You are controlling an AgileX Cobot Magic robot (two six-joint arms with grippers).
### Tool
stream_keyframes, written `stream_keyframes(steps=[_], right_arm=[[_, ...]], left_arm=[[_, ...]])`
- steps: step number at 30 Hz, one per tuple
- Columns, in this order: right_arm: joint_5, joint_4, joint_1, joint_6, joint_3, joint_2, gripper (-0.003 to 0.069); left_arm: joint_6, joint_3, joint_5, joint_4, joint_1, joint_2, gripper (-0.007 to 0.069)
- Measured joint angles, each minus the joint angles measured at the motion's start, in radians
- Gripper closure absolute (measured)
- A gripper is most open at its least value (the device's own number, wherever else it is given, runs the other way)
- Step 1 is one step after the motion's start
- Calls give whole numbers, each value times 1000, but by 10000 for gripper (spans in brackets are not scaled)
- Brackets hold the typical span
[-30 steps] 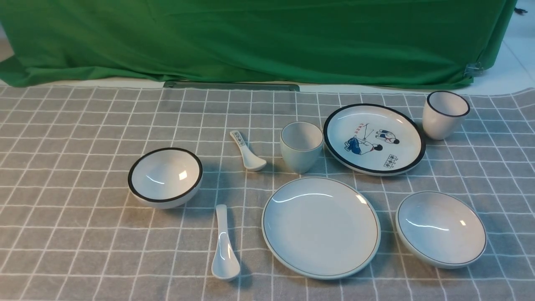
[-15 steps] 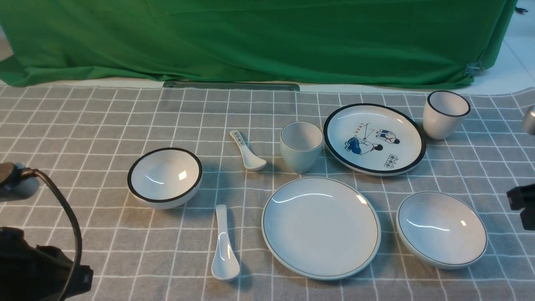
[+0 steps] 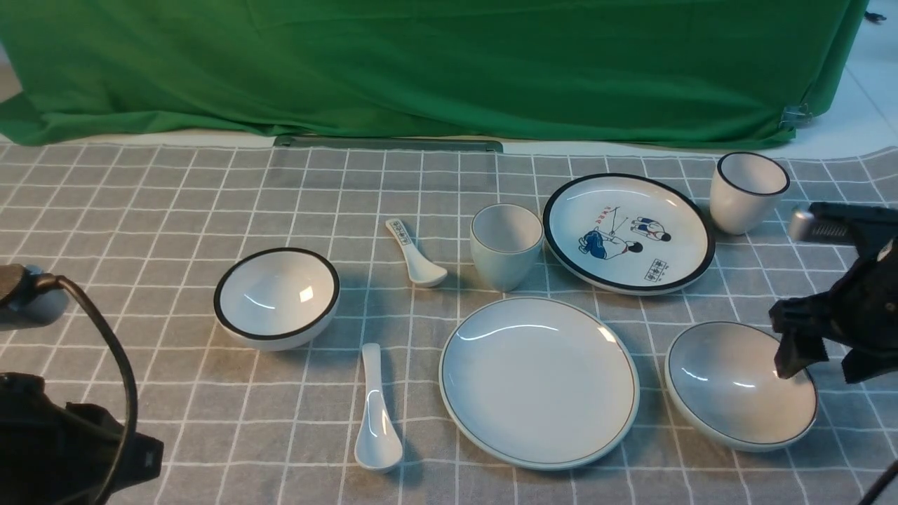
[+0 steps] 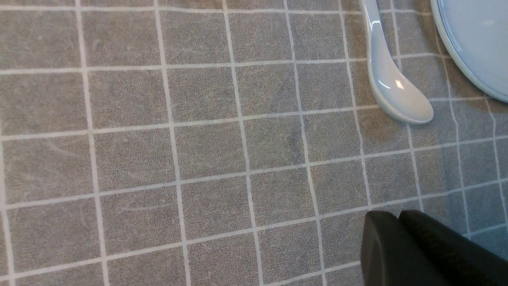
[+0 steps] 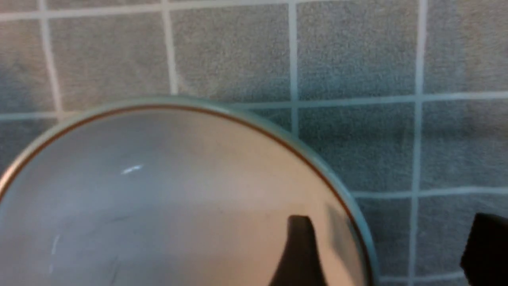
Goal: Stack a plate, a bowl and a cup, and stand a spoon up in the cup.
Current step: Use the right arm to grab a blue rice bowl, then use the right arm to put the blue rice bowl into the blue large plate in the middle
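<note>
The plain plate [image 3: 539, 382] lies front centre on the checked cloth, and its edge shows in the left wrist view [image 4: 476, 39]. To its right sits the shallow bowl [image 3: 736, 384]. Behind the plate stands the handleless cup [image 3: 505, 245]. The plain white spoon [image 3: 377, 414] lies left of the plate, handle pointing away [image 4: 393, 83]. My right gripper [image 3: 822, 366] hangs open over the bowl's right rim. One finger is above the inside of the bowl [image 5: 158, 198] and the other is outside it, with nothing held [image 5: 391, 246]. My left gripper [image 4: 397, 216] is shut and empty, low at the front left.
A black-rimmed bowl [image 3: 277, 298] sits at the left, with a small printed spoon [image 3: 414, 252] behind it to the right. A cartoon plate [image 3: 628, 231] and a black-rimmed cup [image 3: 747, 191] stand at the back right. A green drape [image 3: 421, 63] closes off the back.
Both arms have come into the front view. The right gripper moved in from the right to the bowl's rim and opened. The left arm appeared at the front left, shut.
</note>
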Motion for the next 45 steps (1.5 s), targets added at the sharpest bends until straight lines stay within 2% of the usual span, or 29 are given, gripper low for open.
stream_keyframes(steps=[2,3,4,5,6,8,10,16,21,25,38,40,41,44,45], right_arm=[[-9,3,0,0,0,26,192],[-11,8,0,0,0,32,265],[-12,16,0,-5,0,33,384],[-12,20,0,-7,-1,32,463],[-6,27,0,-10,-1,26,513],[-7,48,0,-22,-1,-1,564],[-5,70,4,-35,-1,-39,582],[-35,119,88,-75,-1,-168,583],[-49,168,286,-78,-52,-154,583],[-51,171,369,-58,-128,-38,583],[-37,169,396,-24,-194,106,566],[-37,170,397,-23,-197,110,507],[-37,170,397,-23,-198,110,500],[-34,170,398,-22,-199,112,352],[-33,170,398,-22,-199,112,334]], left_arm=[[1,0,-4,0,0,0,607],[1,0,-8,0,0,0,607],[1,0,-12,0,0,0,607],[1,0,-18,0,0,0,607],[1,0,-19,0,0,0,607],[1,0,-25,0,0,0,607],[1,0,-30,0,0,0,607],[1,0,-50,0,0,0,607],[1,0,-78,-5,0,1,607],[2,0,-77,-8,0,1,607],[2,0,-59,-10,0,1,607],[2,0,-57,-10,0,1,607],[2,0,-57,-10,0,1,607],[2,0,-56,-10,0,1,607],[2,0,-56,-10,0,1,607]])
